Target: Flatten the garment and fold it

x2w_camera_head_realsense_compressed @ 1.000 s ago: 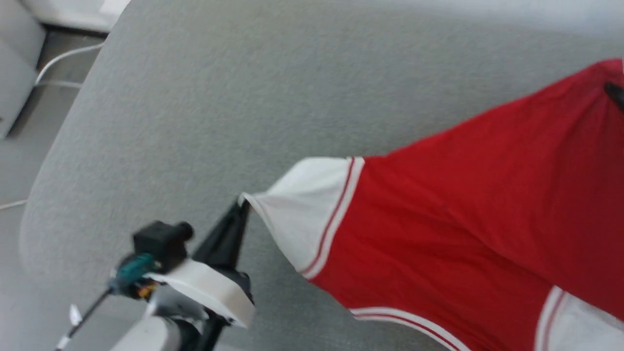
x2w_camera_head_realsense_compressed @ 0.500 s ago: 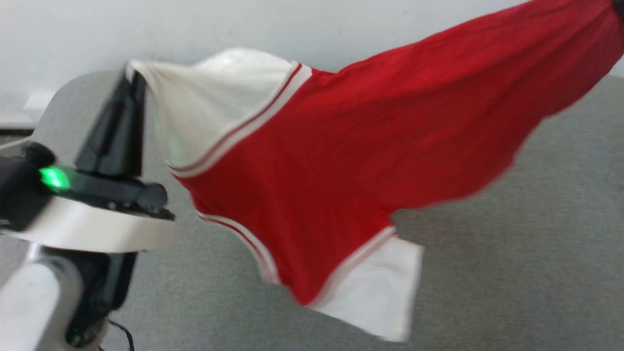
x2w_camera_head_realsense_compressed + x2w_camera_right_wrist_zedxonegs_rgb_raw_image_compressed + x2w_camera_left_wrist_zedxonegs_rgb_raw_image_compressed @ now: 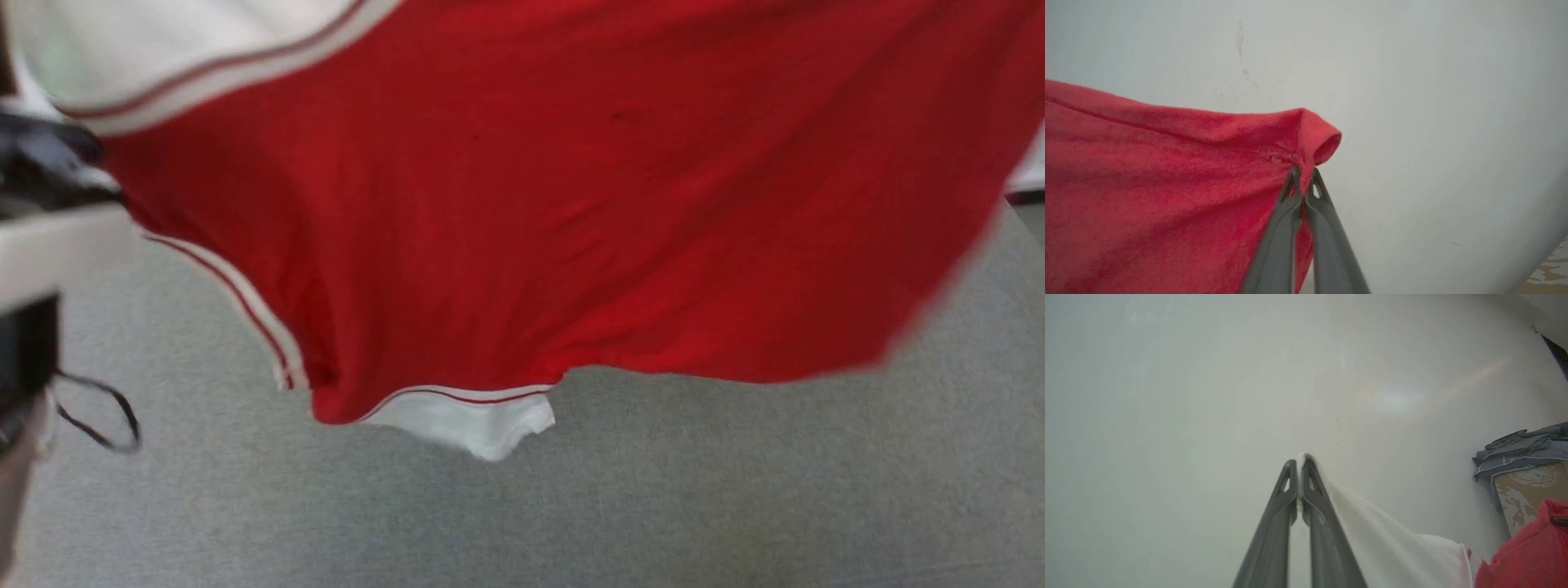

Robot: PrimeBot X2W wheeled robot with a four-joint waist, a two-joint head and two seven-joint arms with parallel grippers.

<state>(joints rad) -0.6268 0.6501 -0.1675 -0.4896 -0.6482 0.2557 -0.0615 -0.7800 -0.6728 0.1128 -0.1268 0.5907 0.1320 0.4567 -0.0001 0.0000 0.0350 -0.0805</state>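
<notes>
- Garment [image 3: 571, 204], a red knit T-shirt with white short sleeves and red-and-white striped trim, hangs in the air above a flat grey fabric-covered surface [image 3: 653, 506].
- Head view: the broad red body is spread wide, with one white sleeve at the upper left and another drooping from the lower edge. A blurred white-and-black wrist housing [image 3: 49, 245] and a black cable loop [image 3: 106, 416] sit at the left edge.
- Left wrist view: the left gripper [image 3: 1299, 463], its long dark fingers pressed together, pinches the edge of a white sleeve. To the right lies a pile of folded grey-blue cloth [image 3: 1523, 451] on a brown cardboard box [image 3: 1531, 490].
- Right wrist view: the right gripper [image 3: 1303, 173], fingers likewise closed, clamps red cloth just below a hem corner curled into a small tube. A plain pale wall [image 3: 1412, 81] lies behind.
</notes>
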